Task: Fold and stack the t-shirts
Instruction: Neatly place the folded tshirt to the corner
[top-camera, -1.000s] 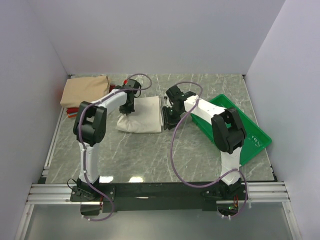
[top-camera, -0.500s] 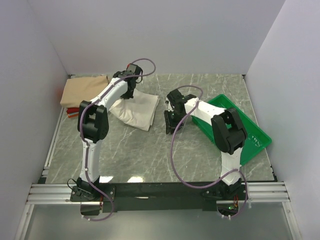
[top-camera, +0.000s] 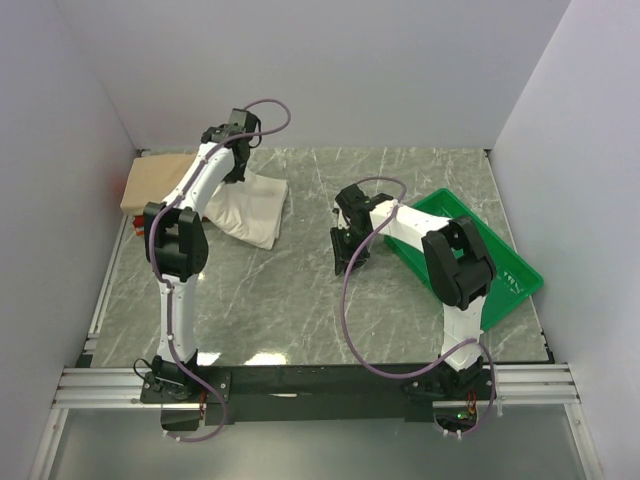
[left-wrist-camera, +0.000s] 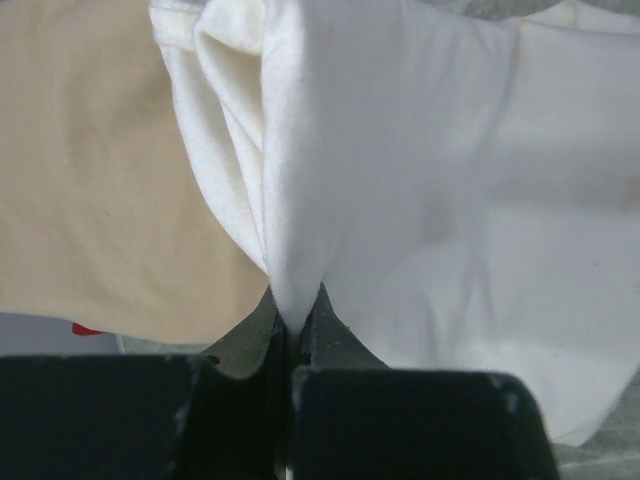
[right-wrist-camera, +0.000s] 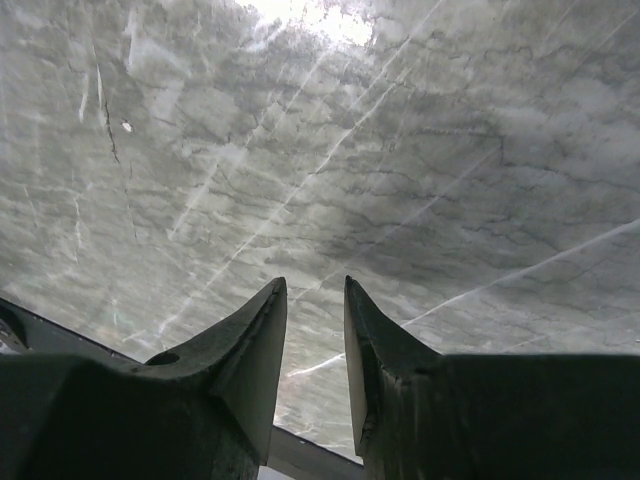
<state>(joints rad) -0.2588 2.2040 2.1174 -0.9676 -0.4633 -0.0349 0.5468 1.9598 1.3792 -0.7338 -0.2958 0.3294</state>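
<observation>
The folded cream t-shirt (top-camera: 247, 208) (left-wrist-camera: 430, 180) hangs tilted at the back left, one edge pinched in my left gripper (top-camera: 234, 170) (left-wrist-camera: 296, 312), which is shut on it. Beside and partly under it lies the folded tan t-shirt (top-camera: 155, 180) (left-wrist-camera: 90, 190), with a sliver of the red t-shirt (left-wrist-camera: 88, 329) showing beneath. My right gripper (top-camera: 347, 262) (right-wrist-camera: 314, 290) hovers over bare marble mid-table, its jaws open with nothing between them.
A green plastic tray (top-camera: 478, 255) sits at the right, partly under the right arm. White walls close in the back and both sides. The marble table (top-camera: 290, 300) shows bare in front of the shirts.
My left gripper has carried the cream t-shirt up and to the back left, toward the tan t-shirt. My right gripper has stayed open and barely moved.
</observation>
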